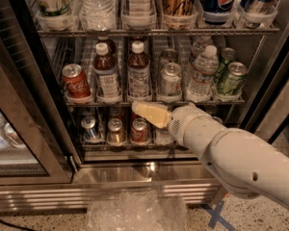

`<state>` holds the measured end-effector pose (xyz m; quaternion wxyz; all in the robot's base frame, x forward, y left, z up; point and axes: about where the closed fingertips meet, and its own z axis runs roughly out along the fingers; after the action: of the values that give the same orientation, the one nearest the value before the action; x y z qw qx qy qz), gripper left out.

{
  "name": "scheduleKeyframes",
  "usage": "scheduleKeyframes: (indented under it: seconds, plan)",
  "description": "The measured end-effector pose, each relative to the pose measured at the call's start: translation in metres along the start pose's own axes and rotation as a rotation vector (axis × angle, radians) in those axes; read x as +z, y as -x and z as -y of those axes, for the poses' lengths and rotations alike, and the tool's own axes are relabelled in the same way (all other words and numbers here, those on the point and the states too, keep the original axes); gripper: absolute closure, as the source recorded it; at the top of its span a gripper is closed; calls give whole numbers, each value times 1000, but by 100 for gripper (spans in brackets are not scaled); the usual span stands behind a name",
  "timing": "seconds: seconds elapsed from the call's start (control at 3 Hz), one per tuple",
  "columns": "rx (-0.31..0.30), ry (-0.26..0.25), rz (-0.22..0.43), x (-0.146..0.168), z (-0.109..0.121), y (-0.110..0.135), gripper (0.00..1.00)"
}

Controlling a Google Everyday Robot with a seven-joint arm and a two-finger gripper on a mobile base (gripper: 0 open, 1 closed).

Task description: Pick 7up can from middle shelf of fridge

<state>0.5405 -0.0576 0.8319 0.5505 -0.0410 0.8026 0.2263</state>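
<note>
The 7up can, silvery-white with a shiny top, stands upright in a lane tray on the middle shelf of the open fridge. A second similar can stands behind it. My gripper, cream-coloured on a white arm, points left in front of the shelf's front edge, just below and left of the 7up can. It holds nothing that I can see.
On the same shelf stand a red cola can, two brown bottles, a water bottle and green cans. Short cans fill the lower rack. The glass door stands shut at left. A clear plastic bag lies on the floor.
</note>
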Motion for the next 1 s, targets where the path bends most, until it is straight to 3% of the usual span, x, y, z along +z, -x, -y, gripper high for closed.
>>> scheduleKeyframes:
  seconds: [0.67, 1.0]
  plan:
    - [-19, -54, 59, 15, 1, 5, 3]
    - [-19, -106, 73, 12, 8, 1, 16]
